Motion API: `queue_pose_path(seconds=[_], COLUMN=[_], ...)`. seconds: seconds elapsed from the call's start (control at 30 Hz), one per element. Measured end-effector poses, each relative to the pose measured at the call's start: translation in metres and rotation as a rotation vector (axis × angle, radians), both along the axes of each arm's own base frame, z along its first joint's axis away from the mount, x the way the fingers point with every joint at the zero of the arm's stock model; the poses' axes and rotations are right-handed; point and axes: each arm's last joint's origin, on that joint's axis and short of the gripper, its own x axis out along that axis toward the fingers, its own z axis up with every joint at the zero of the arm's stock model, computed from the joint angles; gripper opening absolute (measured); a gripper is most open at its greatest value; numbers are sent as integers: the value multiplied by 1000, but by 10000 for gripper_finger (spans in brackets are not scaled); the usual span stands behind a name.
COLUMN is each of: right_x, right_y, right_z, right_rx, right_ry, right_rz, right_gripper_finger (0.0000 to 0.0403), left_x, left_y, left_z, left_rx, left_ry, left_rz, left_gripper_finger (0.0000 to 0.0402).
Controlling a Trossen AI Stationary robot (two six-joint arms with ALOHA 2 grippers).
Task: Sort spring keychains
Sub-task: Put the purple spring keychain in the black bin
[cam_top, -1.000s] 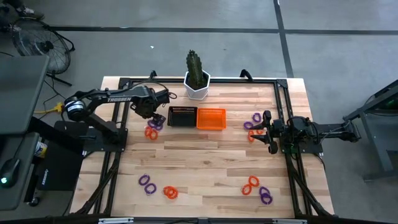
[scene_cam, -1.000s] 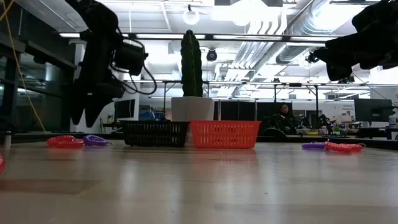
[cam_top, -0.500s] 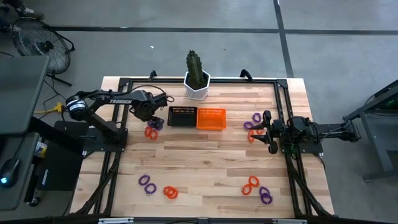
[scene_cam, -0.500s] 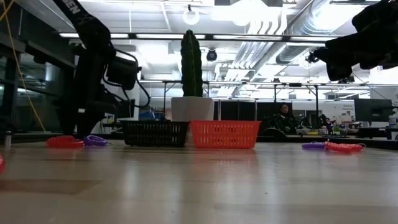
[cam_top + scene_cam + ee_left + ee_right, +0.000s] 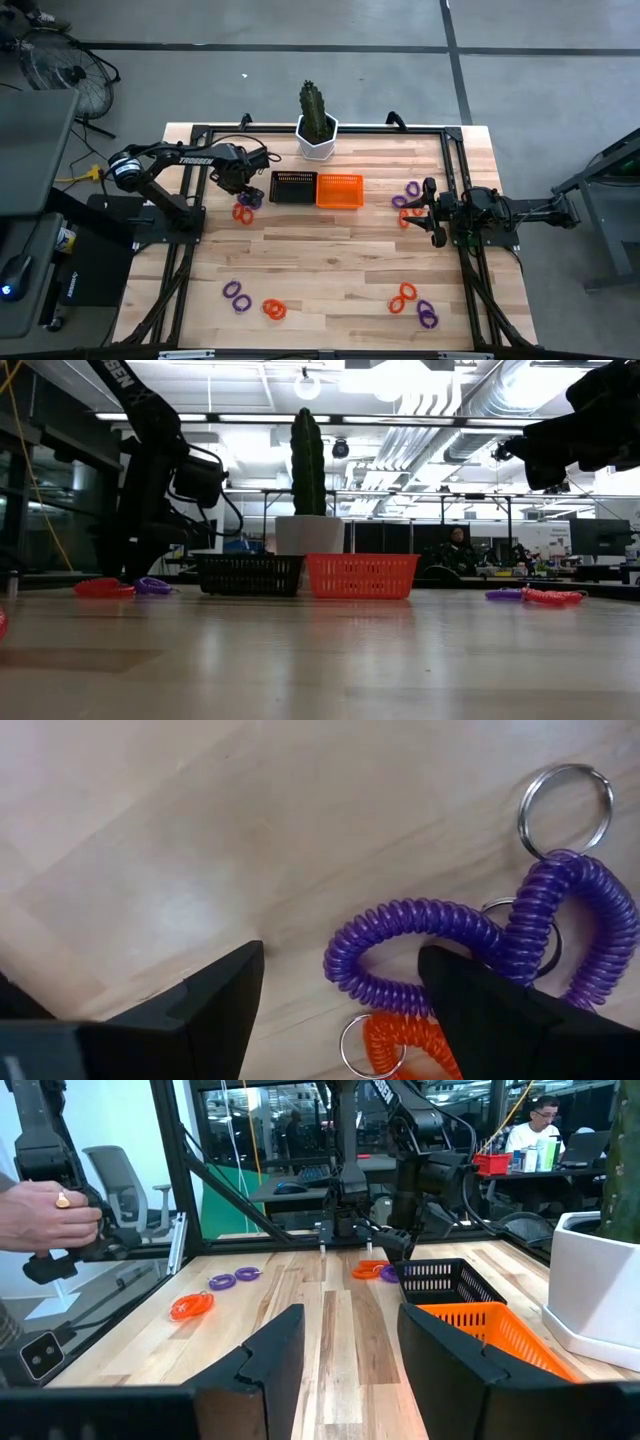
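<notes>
Both arms were dark, near-black, built of slim tubular links between rounded joint housings. The left arm (image 5: 185, 158) carried white block lettering along its upper link, a pale round cap at its base joint, and a yellow fitting just beside that. Thin black cables looped loosely beside its wrist. The right arm (image 5: 520, 212) was the same matte black, with a blocky wrist section. The left gripper's fingers (image 5: 215, 995) were flat, angular, dull black wedges.
</notes>
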Motion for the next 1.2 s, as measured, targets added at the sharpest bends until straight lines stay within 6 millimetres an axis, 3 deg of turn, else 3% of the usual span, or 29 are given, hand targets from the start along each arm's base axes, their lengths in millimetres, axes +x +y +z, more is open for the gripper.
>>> queue_pose_path(seconds=[0.47, 1.2], right_x=[0, 0], right_y=[0, 0], right_z=[0, 0], right_rx=[0, 0], right_ry=[0, 0], right_rz=[0, 0], right_gripper_finger=[156, 158], left_x=[2, 2], left_y=[-1, -1], left_z=[-1, -1], left_rx=[-26, -19], left_ry=[-28, -24], left_rz=[-2, -5], left_gripper_finger=[134, 32])
